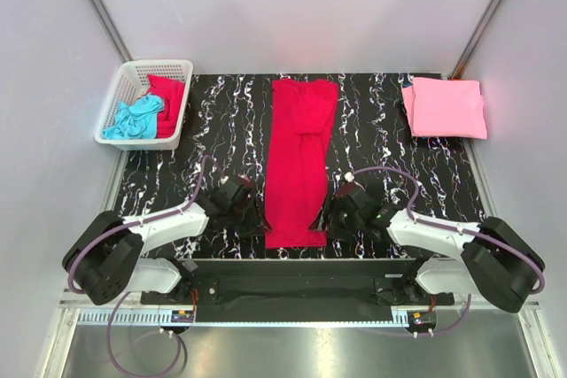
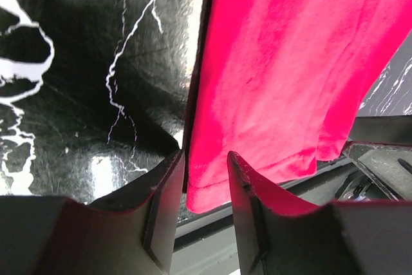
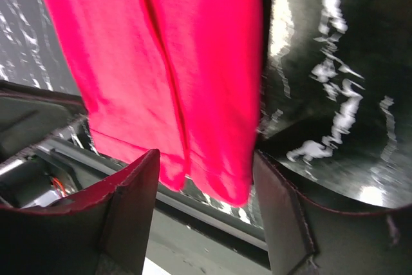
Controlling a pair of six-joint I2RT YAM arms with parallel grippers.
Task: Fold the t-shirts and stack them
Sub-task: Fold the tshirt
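Crimson shirt (image 1: 301, 152) lying as long strip on desk (image 1: 390, 165); left claw (image 2: 205, 159), right claw (image 3: 206, 159) both gaping, straddling near hem corners; likely next: pinching corners, folding hem far.

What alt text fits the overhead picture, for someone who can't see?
A crimson t-shirt folded lengthwise lies along the middle of a black table, with the left end effector and right end effector at its near corners. A folded pink t-shirt sits far right; a white basket far left holds a turquoise shirt and a red shirt.
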